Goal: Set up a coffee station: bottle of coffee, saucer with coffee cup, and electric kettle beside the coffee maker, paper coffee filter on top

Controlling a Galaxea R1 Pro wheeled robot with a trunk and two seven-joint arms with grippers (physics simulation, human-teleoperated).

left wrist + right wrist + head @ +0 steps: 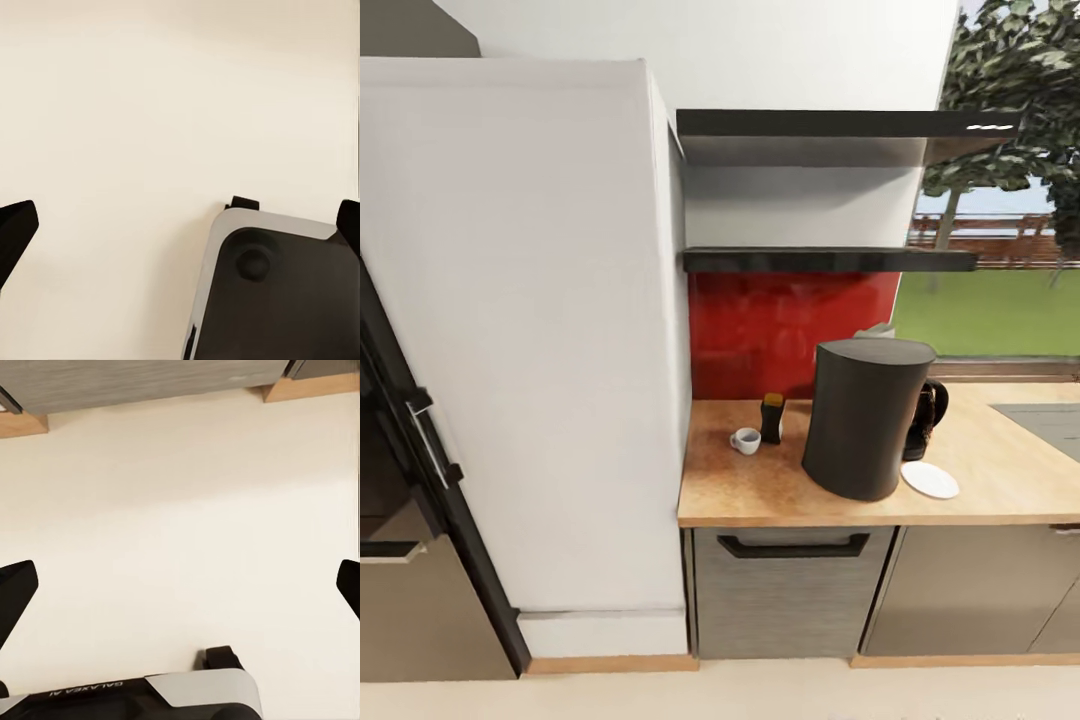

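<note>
1. A home kitchen: a wood-look countertop [980, 480] over glossy grey cabinets [790, 590].
2. Above the countertop, a red panel [790, 330] and two dark shelves [830, 260].
3. On it, a coffee maker [865, 415], cup [745, 440] and saucer [929, 479].

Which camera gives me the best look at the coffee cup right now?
The head view. There the coffee cup stands on the countertop, beside the bottle of coffee and left of the coffee maker. Both wrist views look down at pale floor between open fingers, so they tell nothing about the cup.
</note>
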